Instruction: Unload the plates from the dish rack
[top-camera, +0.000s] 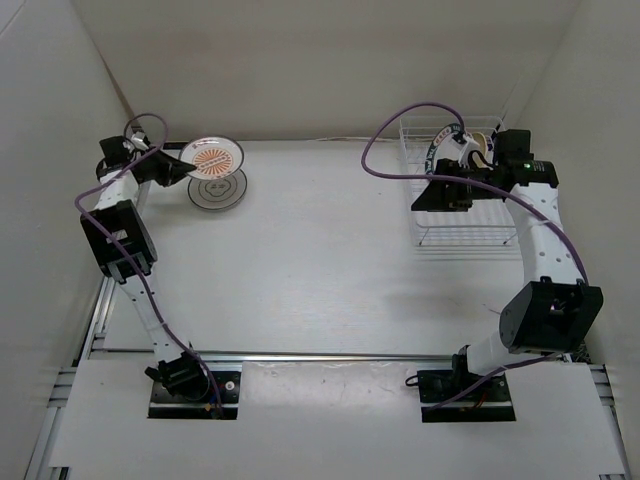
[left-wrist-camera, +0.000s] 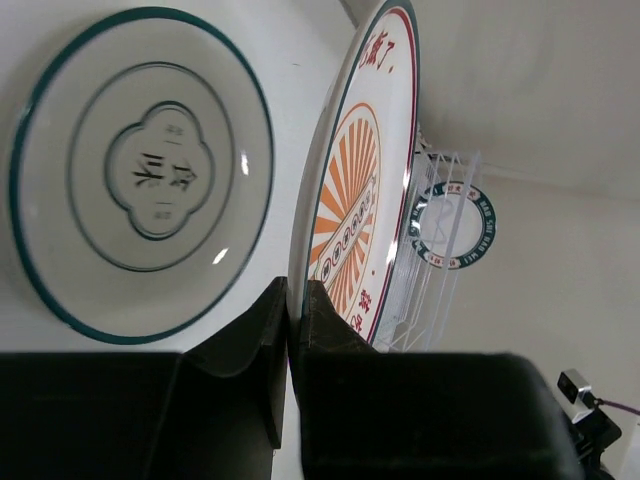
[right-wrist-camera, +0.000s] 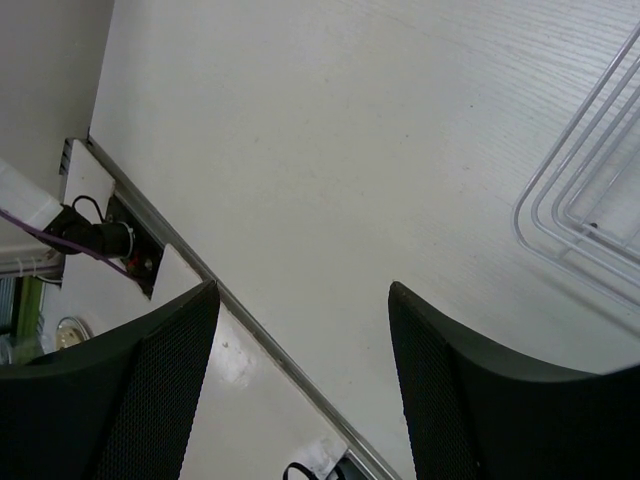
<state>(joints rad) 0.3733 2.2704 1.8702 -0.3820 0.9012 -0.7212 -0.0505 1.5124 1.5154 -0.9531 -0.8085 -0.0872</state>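
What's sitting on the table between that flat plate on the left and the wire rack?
Nothing: the top external view shows bare table between the green-rimmed plate and the dish rack.

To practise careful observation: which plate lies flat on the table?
The teal-rimmed plate with the clover outline. The orange sunburst plate is clamped in the left gripper; the dark-banded plate stands in the dish rack.
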